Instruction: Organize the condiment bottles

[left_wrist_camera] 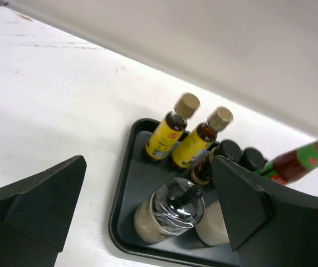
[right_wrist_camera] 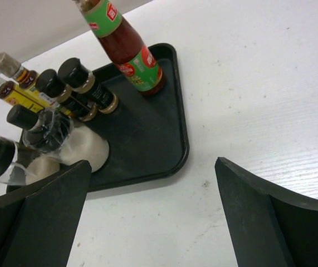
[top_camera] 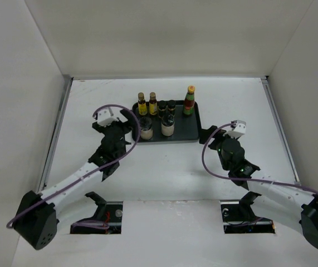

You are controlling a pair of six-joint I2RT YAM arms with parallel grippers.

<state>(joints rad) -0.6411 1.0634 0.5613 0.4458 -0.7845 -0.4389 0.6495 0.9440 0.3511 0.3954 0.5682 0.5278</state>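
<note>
- left arm is reaching forward and a bit rightward from its base; the left hand (top_camera: 130, 125) is sitting right at the left edge of the tray (top_camera: 187, 132), pointing in at it
- its fingers (left_wrist_camera: 42, 211) are gaping wide apart and gripping nothing; from the wrist view they're framing the near-left end of the tray
- right arm is bending in toward the middle; the right hand (top_camera: 208, 135) is hanging just off the tray's right front corner, well above the table (top_camera: 164, 172)
- the right fingers (right_wrist_camera: 259, 217) are spread wide too, holding nothing; only bare table is showing between them
- all seven bottles are standing upright on the tray, which is lying at the far middle of the table
- back row going left to right: yellow-labelled bottle (top_camera: 142, 104) and second yellow-labelled bottle (top_camera: 153, 104), both tan-capped; then dark bottle (top_camera: 162, 107) and second dark bottle (top_camera: 171, 107), both black-capped, all four packed close
- red bottle (top_camera: 189, 102) is standing apart in the back right corner; it's the tallest, with a green band round the label
- front row: cream jar (top_camera: 146, 129) and second cream jar (top_camera: 167, 127), squat with shiny dark tops; the first is sitting closest to the left hand
</note>
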